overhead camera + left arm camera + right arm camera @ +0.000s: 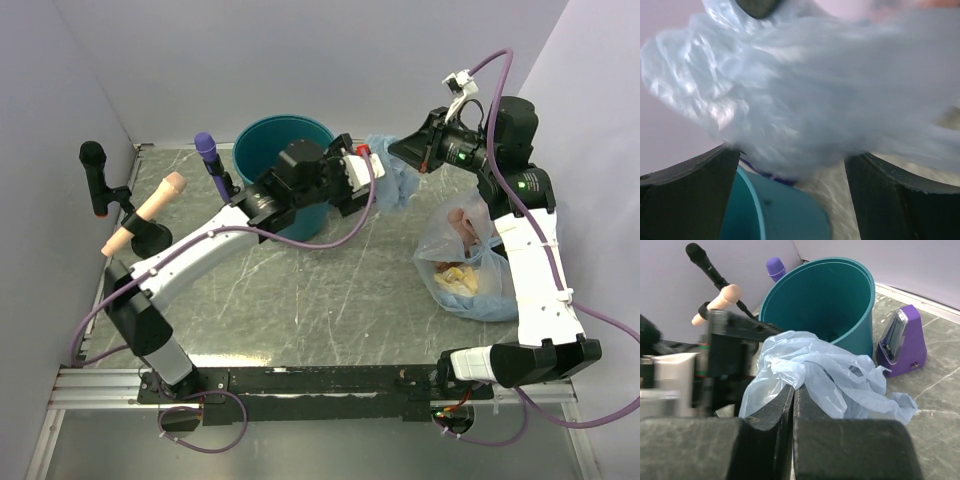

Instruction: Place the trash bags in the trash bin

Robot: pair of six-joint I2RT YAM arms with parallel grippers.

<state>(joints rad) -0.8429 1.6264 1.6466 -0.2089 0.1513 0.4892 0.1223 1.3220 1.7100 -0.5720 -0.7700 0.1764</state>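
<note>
The right claw (794, 390) is clamped tight on the trash bag (825, 370) — its two fingers press together with a fold of the pale-blue plastic pinched between them, and the rest of the film bunches and hangs loose beyond the tips. The bag sits outside the trash bin (840, 295), just beside its rim on the side nearer the right arm; none of it is inside. The left claw (792, 155) faces the same bundle with its jaws spread wide, the crinkled plastic filling the space ahead of them — whether the fingers touch it cannot be told, as that view is blurred. The bin stands upright on the worktop (330, 300) near the back wall. A clear bag (465, 262) with yellow and pink contents lies by the right arm, apart from the bin.
</note>
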